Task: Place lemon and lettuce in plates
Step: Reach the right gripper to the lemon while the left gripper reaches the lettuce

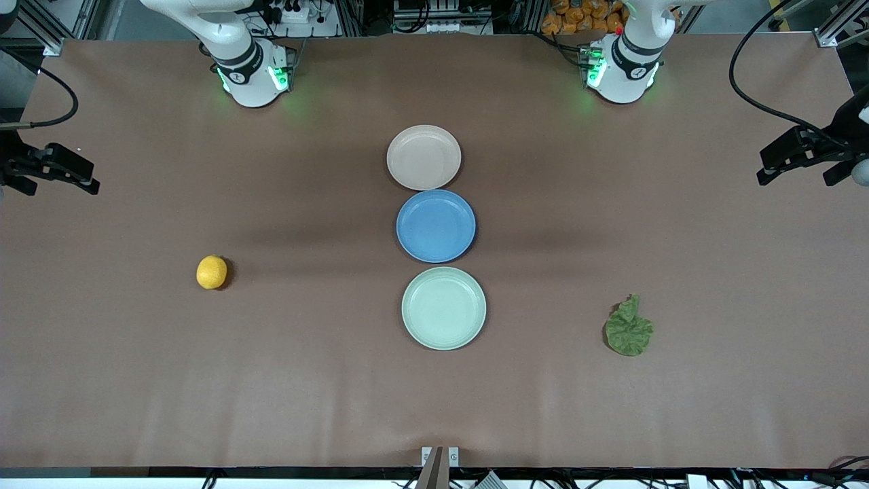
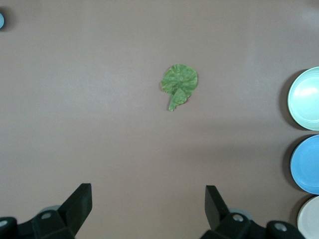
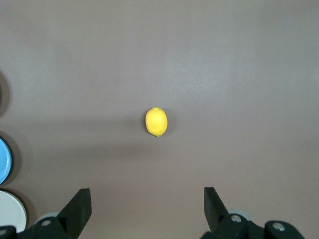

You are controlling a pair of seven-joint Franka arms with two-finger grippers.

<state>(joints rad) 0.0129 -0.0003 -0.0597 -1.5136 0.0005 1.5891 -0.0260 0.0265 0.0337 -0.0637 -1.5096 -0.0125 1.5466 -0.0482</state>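
- Sitting untouched on the bare surface: lemon [image 1: 212, 272], toward the right arm's end, roughly level with the gap between the blue plate [image 1: 436, 225] and the mint plate [image 1: 444, 308].
- Lettuce [image 1: 629, 327] lies flat toward the left arm's end, nearer the front edge than the lemon, stem tip pointing toward the robots' edge.
- Plates run in a line down the middle of the surface: beige-pink plate [image 1: 423, 157] closest to the robots' edge, blue just after it, mint closest to the front edge. All three look empty.
- Beige-pink and blue rims touch or nearly touch; mint sits just apart from blue.
- Layout reads as deliberate: one item per arm's half, plates central so either arm can reach them.
- Left end effector [image 2: 148, 203] hangs high over the left arm's end of the surface, fingers spread wide, nothing between them; lettuce is centred in its wrist view.
- Right end effector [image 3: 147, 205] is likewise high over the right arm's end, fingers apart and empty, lemon centred in its wrist view.
- Judgement: task not started; each arm looks staged for a straight descent onto its own item.
- Risk guess: lemon may roll when pinched; lettuce is thin and flat, so fingers need to get right down to the surface.
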